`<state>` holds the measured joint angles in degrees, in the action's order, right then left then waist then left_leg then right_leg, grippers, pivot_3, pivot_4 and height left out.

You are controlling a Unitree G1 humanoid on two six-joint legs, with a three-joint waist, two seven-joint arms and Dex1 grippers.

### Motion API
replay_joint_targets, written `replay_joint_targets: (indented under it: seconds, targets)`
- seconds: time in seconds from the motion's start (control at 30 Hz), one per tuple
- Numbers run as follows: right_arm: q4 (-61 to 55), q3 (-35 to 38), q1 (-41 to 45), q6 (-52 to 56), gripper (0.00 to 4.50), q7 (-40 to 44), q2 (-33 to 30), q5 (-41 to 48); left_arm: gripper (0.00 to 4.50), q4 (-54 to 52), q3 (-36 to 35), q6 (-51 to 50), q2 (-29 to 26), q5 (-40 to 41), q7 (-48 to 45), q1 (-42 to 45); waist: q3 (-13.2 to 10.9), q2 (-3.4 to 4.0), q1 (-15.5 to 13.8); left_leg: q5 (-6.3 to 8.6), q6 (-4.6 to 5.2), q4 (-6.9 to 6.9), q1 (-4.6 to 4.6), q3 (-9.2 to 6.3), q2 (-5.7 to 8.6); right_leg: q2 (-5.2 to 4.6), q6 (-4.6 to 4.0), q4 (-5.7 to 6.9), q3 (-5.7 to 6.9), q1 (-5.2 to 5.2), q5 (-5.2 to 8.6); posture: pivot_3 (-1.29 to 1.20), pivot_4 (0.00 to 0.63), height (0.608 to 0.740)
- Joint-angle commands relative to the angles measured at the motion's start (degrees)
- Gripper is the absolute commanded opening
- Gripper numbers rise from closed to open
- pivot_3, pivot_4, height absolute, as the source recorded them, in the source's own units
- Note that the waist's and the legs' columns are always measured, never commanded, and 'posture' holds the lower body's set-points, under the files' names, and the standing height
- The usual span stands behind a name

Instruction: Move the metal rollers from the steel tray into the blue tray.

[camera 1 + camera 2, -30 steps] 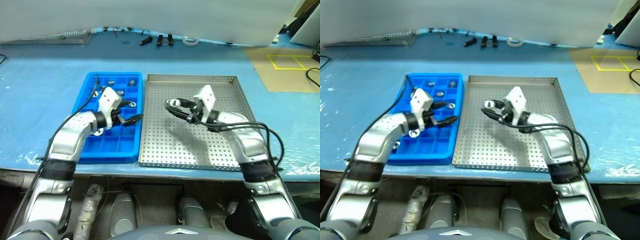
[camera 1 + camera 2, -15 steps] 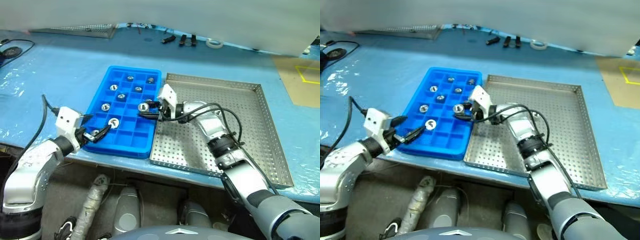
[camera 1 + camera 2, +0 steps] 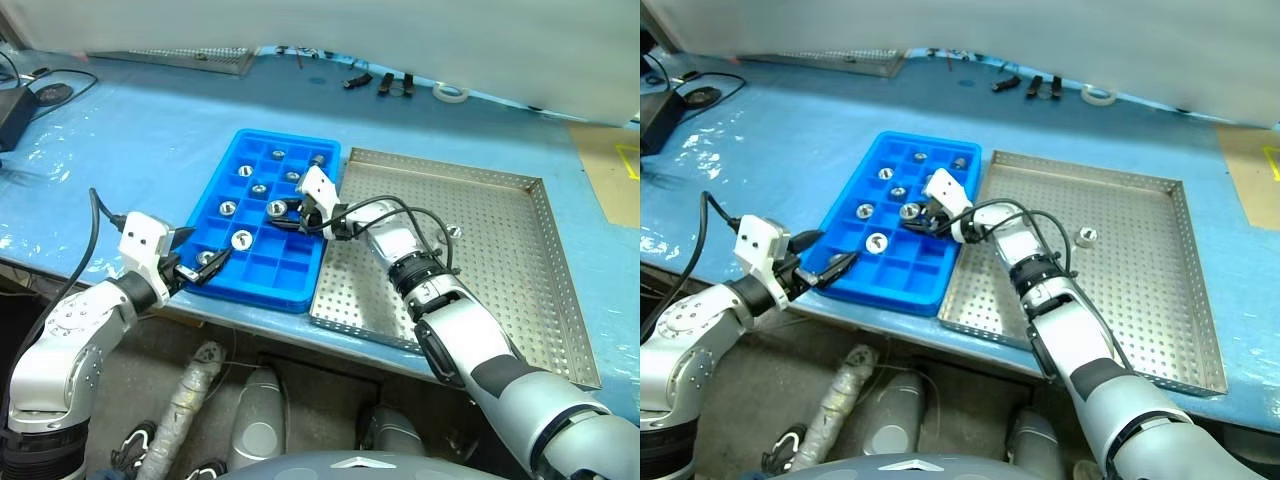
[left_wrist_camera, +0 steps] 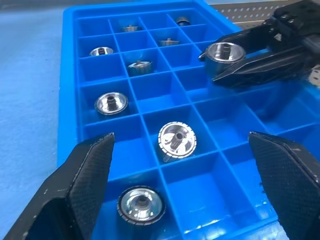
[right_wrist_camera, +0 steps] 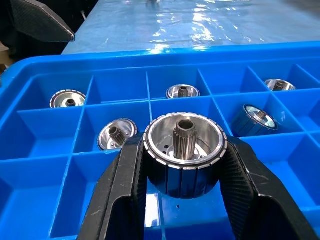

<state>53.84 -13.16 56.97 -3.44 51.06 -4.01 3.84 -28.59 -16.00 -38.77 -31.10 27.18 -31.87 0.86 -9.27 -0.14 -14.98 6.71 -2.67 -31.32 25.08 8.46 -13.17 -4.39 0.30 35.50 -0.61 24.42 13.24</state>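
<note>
Your right gripper [image 5: 182, 165] is squeezing one metal roller [image 5: 184, 150] and holding it over the blue tray [image 3: 215, 185], near the edge beside the steel tray [image 3: 500, 290]. Your left gripper [image 3: 200, 262] is waiting wide open at the blue tray's near edge. Several rollers are sitting in its little boxes. One roller [image 3: 455, 231] is lying in the steel tray.

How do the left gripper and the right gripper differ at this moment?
The left gripper is open and empty; the right gripper is shut on a metal roller. The left gripper sits at the blue tray's near edge, while the right gripper is over the tray's compartments on the side next to the steel tray. Both have two black fingers and point toward the blue tray.
</note>
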Motion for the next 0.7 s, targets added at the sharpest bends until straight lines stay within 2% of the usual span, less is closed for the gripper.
replay_joint_targets:
  seconds: [0.03,0.13,0.4,0.43,0.7]
  targets:
    - [0.79,1.31,0.62,-1.35,1.63,-0.72,0.04,-0.80,4.50,-0.89,0.03,0.31,-0.45,1.29,-0.13,0.92,0.00,0.00,-0.02,-0.01,-0.01,-0.01,0.00,-0.01,-0.02,0.00,-0.01,0.04,0.03,0.00,0.01,0.47,0.150,0.740]
    - [2.11,1.74,0.85,-2.69,1.63,-2.62,0.17,-1.95,4.50,-0.24,0.30,0.53,-0.77,1.38,-0.25,1.33,0.00,0.00,-0.02,-0.02,-0.03,-0.02,0.00,-0.01,-0.05,0.00,-0.03,0.12,0.08,0.00,0.02,0.45,0.150,0.740]
    - [4.98,4.06,2.65,-3.17,4.24,-4.23,0.94,-1.85,4.50,0.74,0.72,0.86,-1.22,1.42,-0.76,1.98,0.00,0.00,0.02,-0.06,-0.09,-0.05,0.02,-0.01,-0.19,0.01,-0.07,0.24,0.29,-0.02,0.04,0.44,0.150,0.740]
    - [5.19,4.29,2.82,-3.23,4.45,-4.74,1.01,-1.99,4.50,0.90,0.81,0.86,-1.24,1.47,-0.89,2.11,0.00,0.00,0.03,-0.06,-0.10,-0.05,0.02,-0.01,-0.21,0.02,-0.08,0.24,0.29,-0.02,0.04,0.44,0.150,0.740]
    - [2.83,6.64,3.95,-2.68,4.45,-4.60,-0.43,-1.09,4.50,3.42,2.70,1.71,-1.18,1.17,-2.41,4.63,0.00,0.01,0.22,-0.16,-0.27,-0.08,0.07,0.00,-0.40,0.17,-0.20,0.24,0.42,-0.02,0.11,0.37,0.150,0.740]
